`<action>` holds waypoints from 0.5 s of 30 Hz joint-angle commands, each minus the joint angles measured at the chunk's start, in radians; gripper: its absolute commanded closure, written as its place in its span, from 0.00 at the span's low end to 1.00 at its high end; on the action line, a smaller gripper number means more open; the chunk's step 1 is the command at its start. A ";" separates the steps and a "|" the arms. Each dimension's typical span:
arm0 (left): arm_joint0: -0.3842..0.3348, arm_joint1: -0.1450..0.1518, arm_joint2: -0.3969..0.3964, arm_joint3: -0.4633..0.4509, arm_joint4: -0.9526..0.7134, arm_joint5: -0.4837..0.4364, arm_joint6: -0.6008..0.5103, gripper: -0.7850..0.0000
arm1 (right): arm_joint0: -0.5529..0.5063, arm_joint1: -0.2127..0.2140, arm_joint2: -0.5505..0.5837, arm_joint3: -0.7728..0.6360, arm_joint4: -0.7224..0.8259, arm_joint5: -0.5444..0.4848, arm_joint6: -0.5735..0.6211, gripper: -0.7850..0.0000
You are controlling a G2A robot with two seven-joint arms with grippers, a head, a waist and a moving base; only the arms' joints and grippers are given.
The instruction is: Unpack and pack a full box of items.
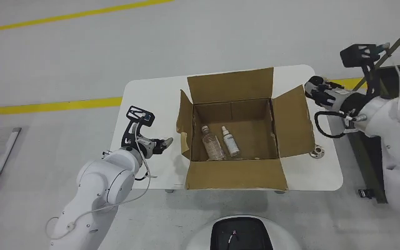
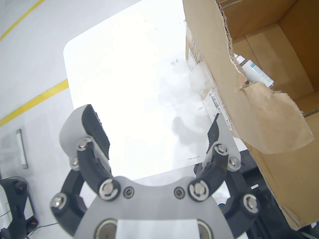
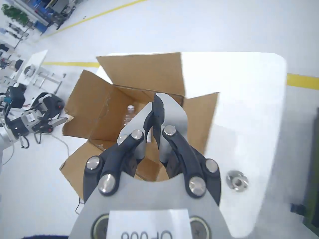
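Note:
An open cardboard box (image 1: 294, 122) stands on the white table (image 1: 150, 100) with its flaps spread. Inside lie a clear plastic bottle (image 1: 212, 143) and a white spray bottle (image 1: 230, 141) side by side. My left gripper (image 1: 161, 145) hovers open over the table, just outside the box's torn side flap (image 2: 269, 115); its pads (image 2: 96, 128) hold nothing. The white spray bottle (image 2: 254, 72) peeks over that flap. My right gripper (image 3: 154, 115) is shut and empty, held beyond the box's opposite flap (image 3: 199, 120), near the table's edge. The clear bottle (image 3: 129, 115) shows past its fingers.
A small metal flange (image 1: 317, 152) lies on the table beside the box's right flap, also the flange (image 3: 236, 180). Bare tabletop lies between the left gripper and the table's far corner. A stand (image 1: 365, 56) rises off the table's right side.

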 commanded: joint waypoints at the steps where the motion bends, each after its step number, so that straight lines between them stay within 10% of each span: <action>1: 0.000 0.000 0.000 0.000 0.000 0.000 0.000 0.00 | -0.042 0.010 0.067 -0.047 -0.074 -0.008 0.057 1.00; 15: 0.000 0.000 0.000 0.000 0.000 0.000 0.000 0.00 | -0.285 0.043 0.162 -0.018 -0.326 -0.147 0.242 1.00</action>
